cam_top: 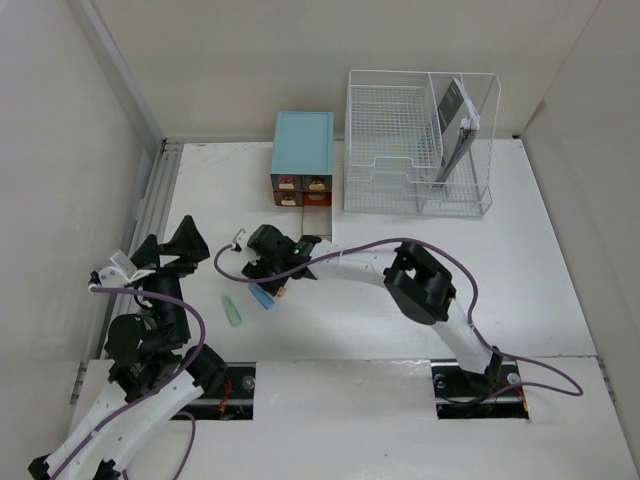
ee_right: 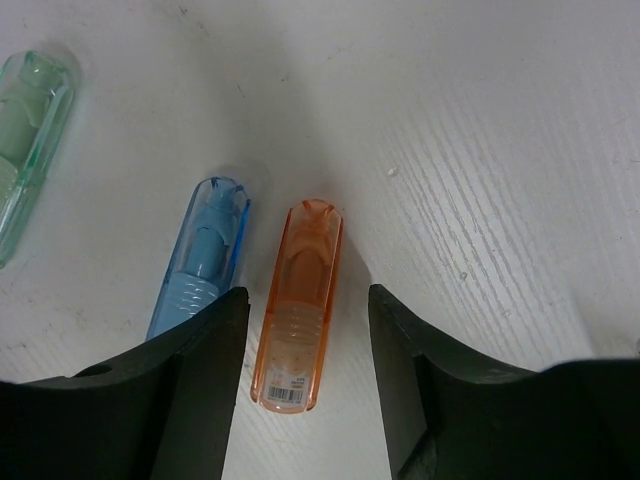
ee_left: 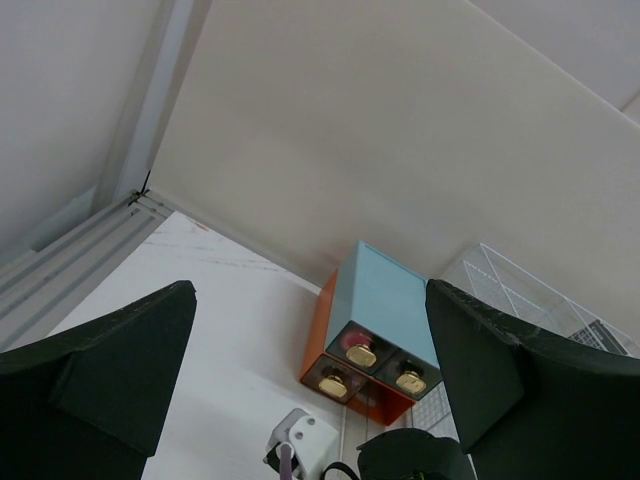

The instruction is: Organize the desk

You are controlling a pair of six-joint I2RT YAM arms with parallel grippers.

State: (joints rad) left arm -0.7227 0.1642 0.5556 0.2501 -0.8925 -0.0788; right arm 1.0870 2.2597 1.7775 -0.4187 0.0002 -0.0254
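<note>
Blue marker point(ee_right: 200, 262) crowds orange marker point(ee_right: 298, 300) (not touching).

Left gripper point(ee_left: 310, 300): two black fingers point(ee_left: 110, 380) at lower left and lower right of the frame, spread wide apart.
Desk point(ee_left: 200, 300): white top, centre left; silver rails point(ee_left: 70, 270) along its left edge.
Drawer box point(ee_left: 385, 300): teal top, orange side, gold knobs point(ee_left: 361, 354); centre right, against the wall.
Wire rack point(ee_left: 520, 290): white mesh, right of the box.
White fitting point(ee_left: 300, 440): bottom centre.
</note>
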